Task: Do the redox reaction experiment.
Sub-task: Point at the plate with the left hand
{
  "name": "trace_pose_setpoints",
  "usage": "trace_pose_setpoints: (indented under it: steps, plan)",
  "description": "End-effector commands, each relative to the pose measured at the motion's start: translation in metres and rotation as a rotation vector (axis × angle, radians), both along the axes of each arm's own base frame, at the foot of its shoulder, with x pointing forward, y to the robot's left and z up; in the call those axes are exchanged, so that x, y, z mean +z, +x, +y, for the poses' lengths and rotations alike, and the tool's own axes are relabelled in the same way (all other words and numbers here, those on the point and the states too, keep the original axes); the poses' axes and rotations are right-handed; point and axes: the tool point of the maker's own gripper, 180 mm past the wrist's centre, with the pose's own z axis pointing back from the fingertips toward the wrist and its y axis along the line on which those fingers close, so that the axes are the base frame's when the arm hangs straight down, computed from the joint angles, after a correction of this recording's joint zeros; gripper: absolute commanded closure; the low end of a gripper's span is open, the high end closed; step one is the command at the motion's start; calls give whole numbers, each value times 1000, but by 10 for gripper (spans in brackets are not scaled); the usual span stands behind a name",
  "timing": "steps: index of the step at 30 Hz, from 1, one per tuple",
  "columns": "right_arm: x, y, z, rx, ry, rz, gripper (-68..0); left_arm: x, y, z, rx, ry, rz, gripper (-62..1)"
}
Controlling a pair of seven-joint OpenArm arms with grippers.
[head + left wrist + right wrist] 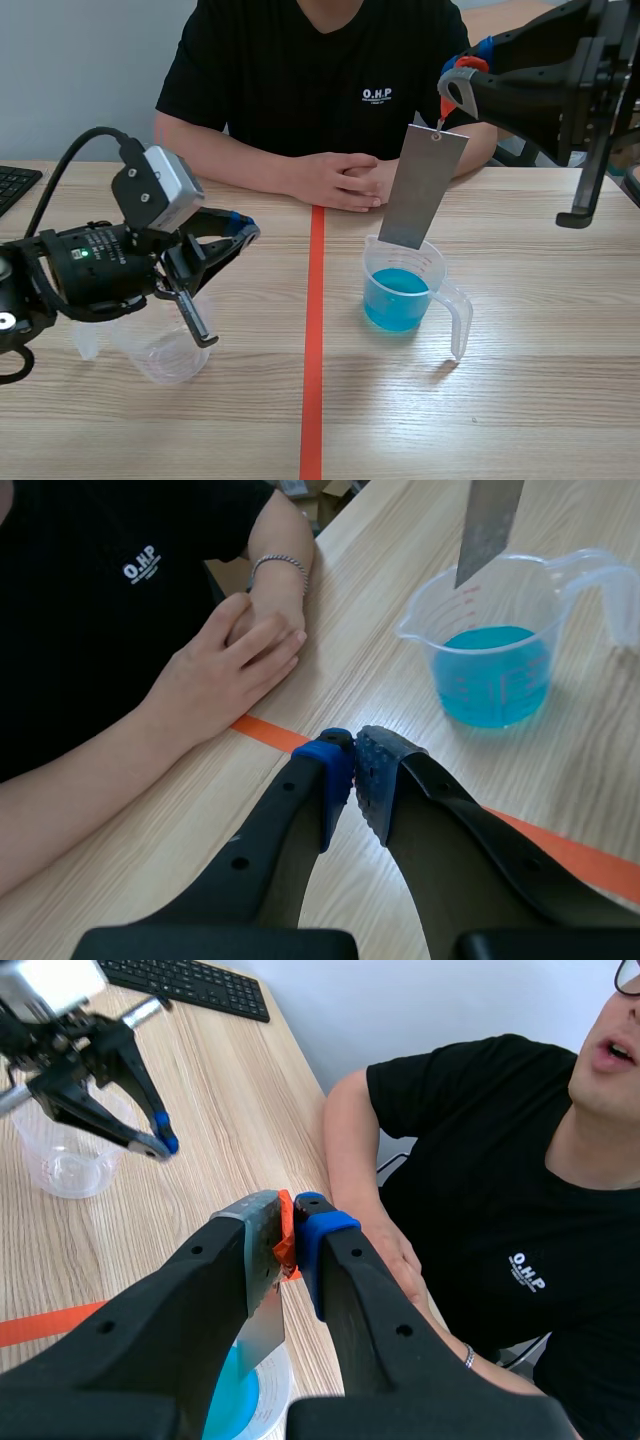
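While right gripper (293,1222) is clamped on an orange clip (458,85), metal strip (420,185) hangs directly below it, long axis near-vertical, lower end at beaker (372,262) rim, above blue liquid (395,300); left gripper (352,765) closed, empty.

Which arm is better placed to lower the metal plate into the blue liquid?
Right. The right gripper is shut on the orange clip holding the metal plate over the beaker; the left gripper is shut, empty.

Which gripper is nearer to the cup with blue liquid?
Right. The right gripper is above the cup, holding a metal plate over it; the left gripper is across the tape line.
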Motion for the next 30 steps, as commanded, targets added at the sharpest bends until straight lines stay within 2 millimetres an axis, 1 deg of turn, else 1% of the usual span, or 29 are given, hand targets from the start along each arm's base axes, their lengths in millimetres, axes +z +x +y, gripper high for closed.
trace_pose_setpoints:
  steps: [1,9,14,19,25,30]
  plan:
    - [11,2,1,2,28,-28,-15,5,2,-8,-22,-11,-20,-51]
    - [12,2,1,2,31,-28,-15,-9,14,-37,-46,-8,7,-51]
    - [12,2,1,2,31,-28,-15,-4,22,-52,-32,-38,-11,-51]
    - [12,2,1,2,31,-28,-15,-3,20,-68,-50,-31,-24,-51]
    - [12,2,1,2,31,-28,-15,-7,24,-82,-47,-27,-15,-51]
    - [12,2,1,2,31,-28,-15,-12,26,-88,-32,-30,-11,-51]
